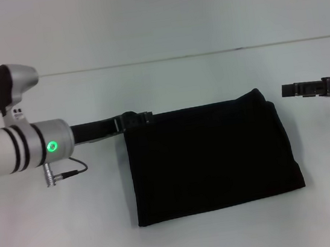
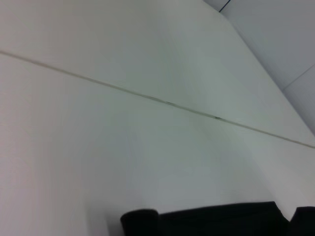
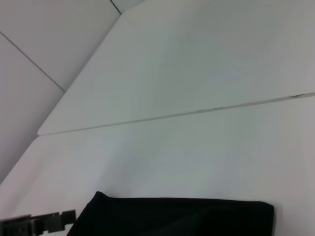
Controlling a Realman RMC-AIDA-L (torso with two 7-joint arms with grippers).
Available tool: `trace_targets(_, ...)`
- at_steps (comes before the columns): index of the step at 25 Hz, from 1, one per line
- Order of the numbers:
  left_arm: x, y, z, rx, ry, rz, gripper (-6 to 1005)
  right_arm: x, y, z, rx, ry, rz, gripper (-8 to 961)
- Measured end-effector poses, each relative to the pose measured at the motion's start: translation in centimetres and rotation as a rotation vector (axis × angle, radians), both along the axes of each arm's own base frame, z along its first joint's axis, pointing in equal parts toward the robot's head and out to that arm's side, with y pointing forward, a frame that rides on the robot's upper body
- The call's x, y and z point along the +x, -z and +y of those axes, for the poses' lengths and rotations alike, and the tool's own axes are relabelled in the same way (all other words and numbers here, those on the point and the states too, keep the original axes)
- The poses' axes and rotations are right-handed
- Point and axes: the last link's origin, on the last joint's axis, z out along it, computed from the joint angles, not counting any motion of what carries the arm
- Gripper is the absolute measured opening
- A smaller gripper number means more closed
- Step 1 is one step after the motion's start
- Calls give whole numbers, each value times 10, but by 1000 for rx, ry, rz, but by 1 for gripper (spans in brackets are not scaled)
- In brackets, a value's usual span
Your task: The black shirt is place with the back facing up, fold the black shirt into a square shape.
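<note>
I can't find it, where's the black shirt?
In the head view, the folded black shirt lies mid-table, left end effector at its far-left corner.

Table [image 1: 228, 237] bare around black shirt [image 1: 209, 157]; left pincer [image 1: 137, 118] at its corner.

The place reads as a robot test bench in a lab or studio, not a home. A broad, plain white table [image 1: 58, 235] fills nearly the whole head view, made of two panels that meet at a thin seam [image 1: 204, 53] running across the upper part of the frame. The wrist views show the same seam [image 2: 162, 101] and, in the upper left of the right wrist frame, the table's edge against a pale grey floor or wall [image 3: 29, 44] marked by thin dark lines. A silver robot arm [image 1: 16, 149] with a lit green ring enters from the left edge.
</note>
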Motion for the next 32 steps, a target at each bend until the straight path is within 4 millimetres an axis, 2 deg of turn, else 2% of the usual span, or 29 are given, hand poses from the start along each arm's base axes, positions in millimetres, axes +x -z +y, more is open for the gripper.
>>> trace_targets(12,5,11,11,16,-21,77,951,-4,1,3,5,-19,-5,847)
trace_targets(28,14,20,10,-30,56,148,950,-7,-1,7,24,-22,1,845)
trace_targets(32,15,20,11,-25,82,166,908,-7,0,7,22,-23,-1,845)
